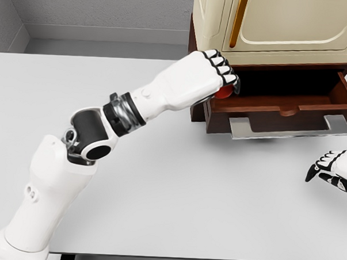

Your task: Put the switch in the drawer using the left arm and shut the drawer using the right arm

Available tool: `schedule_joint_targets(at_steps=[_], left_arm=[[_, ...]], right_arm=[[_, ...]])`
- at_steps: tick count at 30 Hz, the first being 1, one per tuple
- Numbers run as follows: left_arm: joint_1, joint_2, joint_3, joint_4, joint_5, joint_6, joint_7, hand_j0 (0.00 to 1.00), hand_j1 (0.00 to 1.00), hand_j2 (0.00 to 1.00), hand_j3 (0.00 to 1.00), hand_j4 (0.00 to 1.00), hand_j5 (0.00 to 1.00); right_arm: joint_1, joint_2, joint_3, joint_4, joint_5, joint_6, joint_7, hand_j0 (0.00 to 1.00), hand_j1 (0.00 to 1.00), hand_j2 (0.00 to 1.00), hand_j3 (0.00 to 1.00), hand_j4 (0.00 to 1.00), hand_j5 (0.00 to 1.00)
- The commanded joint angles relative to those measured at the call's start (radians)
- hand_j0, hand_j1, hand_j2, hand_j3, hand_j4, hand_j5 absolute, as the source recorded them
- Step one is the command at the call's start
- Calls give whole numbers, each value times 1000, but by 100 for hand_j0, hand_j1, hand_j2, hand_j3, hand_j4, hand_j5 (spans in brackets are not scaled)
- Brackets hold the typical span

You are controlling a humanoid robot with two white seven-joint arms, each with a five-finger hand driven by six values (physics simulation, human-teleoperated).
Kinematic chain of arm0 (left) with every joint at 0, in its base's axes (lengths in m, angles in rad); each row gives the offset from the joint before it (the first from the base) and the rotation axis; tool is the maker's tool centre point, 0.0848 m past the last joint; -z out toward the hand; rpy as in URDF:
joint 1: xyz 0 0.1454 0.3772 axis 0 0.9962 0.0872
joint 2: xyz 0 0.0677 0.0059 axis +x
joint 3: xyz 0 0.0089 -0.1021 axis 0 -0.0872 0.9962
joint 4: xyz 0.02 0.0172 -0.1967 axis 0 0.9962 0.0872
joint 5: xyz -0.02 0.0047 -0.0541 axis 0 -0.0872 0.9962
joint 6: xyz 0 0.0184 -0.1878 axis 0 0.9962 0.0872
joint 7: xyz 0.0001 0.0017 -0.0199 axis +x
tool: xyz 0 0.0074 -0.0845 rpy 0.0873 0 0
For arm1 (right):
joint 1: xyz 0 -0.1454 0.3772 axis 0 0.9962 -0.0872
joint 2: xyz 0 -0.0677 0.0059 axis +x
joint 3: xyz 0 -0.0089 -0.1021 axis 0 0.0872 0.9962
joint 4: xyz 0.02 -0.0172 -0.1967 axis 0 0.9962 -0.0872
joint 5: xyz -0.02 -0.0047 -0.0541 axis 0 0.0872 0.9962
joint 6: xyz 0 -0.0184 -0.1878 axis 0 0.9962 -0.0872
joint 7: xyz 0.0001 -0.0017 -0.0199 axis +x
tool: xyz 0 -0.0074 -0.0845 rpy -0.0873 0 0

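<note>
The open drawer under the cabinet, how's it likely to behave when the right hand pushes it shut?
The drawer looks like rigid dark wood, so it should probably slide as one stiff piece rather than flex. Its wide front offers a broad push surface, so slipping seems unlikely. The left hand sits curled over the drawer's left corner around something red, so pushing now would likely jam against it.

The left hand (213,74) hides most of the red switch (223,92).
</note>
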Motion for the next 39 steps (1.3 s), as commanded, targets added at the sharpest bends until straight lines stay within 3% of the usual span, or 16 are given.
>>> schedule_joint_targets(at_steps=[1, 5, 14, 25, 39], left_arm=[[0, -16, -3, 11, -5, 2, 1, 45, 45, 45, 45, 45, 45], [-41, -28, -54, 60, -5, 51, 1, 45, 45, 45, 45, 45, 45], [-98, -100, -82, 143, -50, 62, 1, 45, 45, 45, 45, 45, 45], [-141, -102, -115, 241, -102, 62, 1, 45, 45, 45, 45, 45, 45], [-150, -102, -148, 235, -109, 60, 1, 47, 47, 47, 47, 47, 47]], right_arm=[[0, -2, 0, -1, -7, 1, 0, 46, 46, 46, 46, 46, 46], [0, -2, 0, 0, -7, 1, 0, 46, 46, 46, 46, 46, 46], [0, -2, 0, -2, -7, 1, 0, 46, 46, 46, 46, 46, 46], [0, -2, 0, -2, -7, 1, 0, 46, 46, 46, 46, 46, 46], [-2, -2, 0, -2, -8, 1, 0, 46, 46, 46, 46, 46, 46]])
